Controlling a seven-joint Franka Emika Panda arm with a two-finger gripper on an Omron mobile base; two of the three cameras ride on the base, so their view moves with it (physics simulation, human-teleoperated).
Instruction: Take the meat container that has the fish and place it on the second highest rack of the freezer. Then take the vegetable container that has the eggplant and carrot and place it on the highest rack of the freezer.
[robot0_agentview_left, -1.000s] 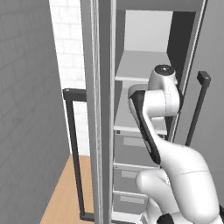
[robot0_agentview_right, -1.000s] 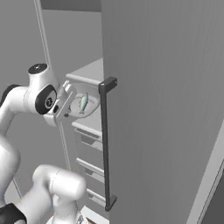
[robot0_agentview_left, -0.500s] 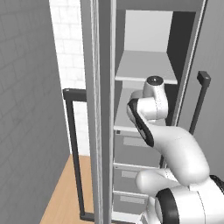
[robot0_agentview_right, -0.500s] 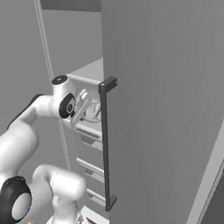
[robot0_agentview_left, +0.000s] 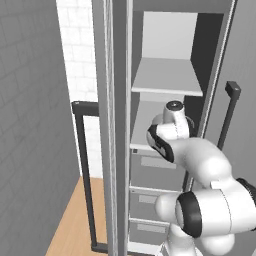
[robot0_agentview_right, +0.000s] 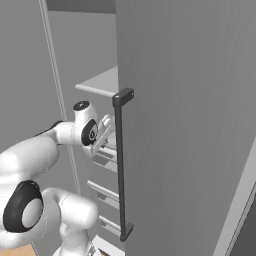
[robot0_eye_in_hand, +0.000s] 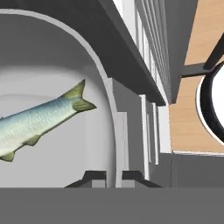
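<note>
Left base view, from left to right: a grey wall, a white tiled wall, a long dark vertical bar handle (robot0_agentview_left: 84, 170) on the open door, then the tall grey freezer (robot0_agentview_left: 120, 125) with its pale shelves above and drawers below. Inside, the flat pale grey topmost shelf board, the highest rack (robot0_agentview_left: 167, 77), is bare; the white robot arm (robot0_agentview_left: 200, 165) reaches in at the level of the flat pale grey second highest rack (robot0_agentview_left: 145, 127) just beneath it, its wrist hiding much of that shelf. Right base view: the same arm stretches from the lower left toward the shelves, its hand going behind the edge of the grey door with a second dark bar handle (robot0_agentview_right: 120, 165). Hand view: the small slim silvery-green fish (robot0_eye_in_hand: 39, 120) lies in a pale grey round-walled meat container (robot0_eye_in_hand: 98, 74), and the two dark tips of the two-finger gripper (robot0_eye_in_hand: 113, 177) are pinched shut on that container's rim at the bottom of the frame, with freezer drawer fronts and wooden floor to the right
</note>
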